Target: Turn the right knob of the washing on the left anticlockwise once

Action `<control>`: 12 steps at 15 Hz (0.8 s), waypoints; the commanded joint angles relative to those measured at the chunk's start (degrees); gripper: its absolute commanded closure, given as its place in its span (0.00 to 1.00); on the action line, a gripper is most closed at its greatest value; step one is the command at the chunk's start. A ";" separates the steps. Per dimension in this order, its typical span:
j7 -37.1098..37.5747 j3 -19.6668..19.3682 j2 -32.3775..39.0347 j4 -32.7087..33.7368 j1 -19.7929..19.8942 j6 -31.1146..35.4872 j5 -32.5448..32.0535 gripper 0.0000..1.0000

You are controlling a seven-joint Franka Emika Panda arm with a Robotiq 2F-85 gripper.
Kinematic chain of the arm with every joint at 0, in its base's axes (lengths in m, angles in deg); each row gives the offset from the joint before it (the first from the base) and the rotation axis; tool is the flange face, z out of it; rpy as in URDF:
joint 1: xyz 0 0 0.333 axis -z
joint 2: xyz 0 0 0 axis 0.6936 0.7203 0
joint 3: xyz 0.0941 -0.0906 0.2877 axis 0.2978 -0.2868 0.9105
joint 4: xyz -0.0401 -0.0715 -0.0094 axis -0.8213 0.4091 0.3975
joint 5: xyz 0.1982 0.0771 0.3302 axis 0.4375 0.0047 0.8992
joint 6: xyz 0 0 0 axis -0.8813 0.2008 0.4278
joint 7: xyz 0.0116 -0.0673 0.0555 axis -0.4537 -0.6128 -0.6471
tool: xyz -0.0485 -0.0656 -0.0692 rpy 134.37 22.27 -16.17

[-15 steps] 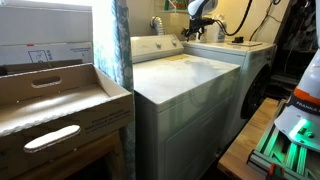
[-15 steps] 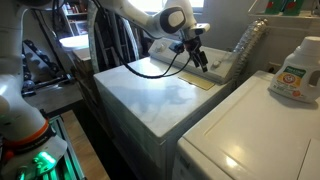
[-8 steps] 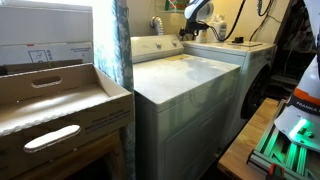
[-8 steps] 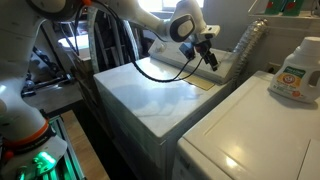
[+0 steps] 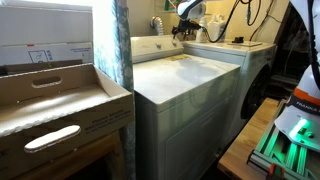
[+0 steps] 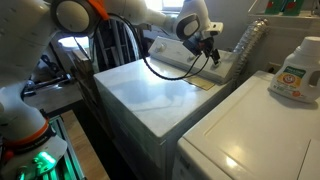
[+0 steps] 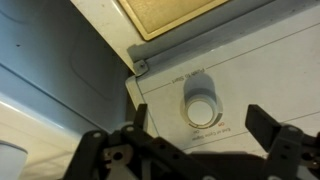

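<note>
White round knob (image 7: 200,108) near right end of control panel (image 7: 265,70) of dryer. Claw (image 7: 199,130) open, just off panel, jaws spread either side of knob. Knob likely rigid, smooth plastic, stiff to turn; pinch across rim firmly.

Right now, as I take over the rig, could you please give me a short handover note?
Gripper: open, empty, hovering in front of the control panel of the dryer, touching nothing.
Knob: white, on the panel, framed between the open fingers in the wrist view. Only this knob shows there, so check that it is the right one.
Done: gripper lined up with the knob.
Left: move in, grip the knob, turn it anticlockwise once, release.
</note>
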 commanded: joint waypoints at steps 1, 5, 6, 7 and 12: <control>-0.66 -0.06 1.35 2.18 -0.06 -1.46 0.53 0.00; -0.61 0.35 4.00 5.39 0.19 -2.17 0.11 0.00; -1.65 1.15 4.32 5.51 0.68 -1.68 0.77 0.00; -2.25 1.65 4.64 5.48 0.88 -0.62 1.09 0.00; -4.29 3.74 5.66 5.84 1.81 1.80 1.38 0.00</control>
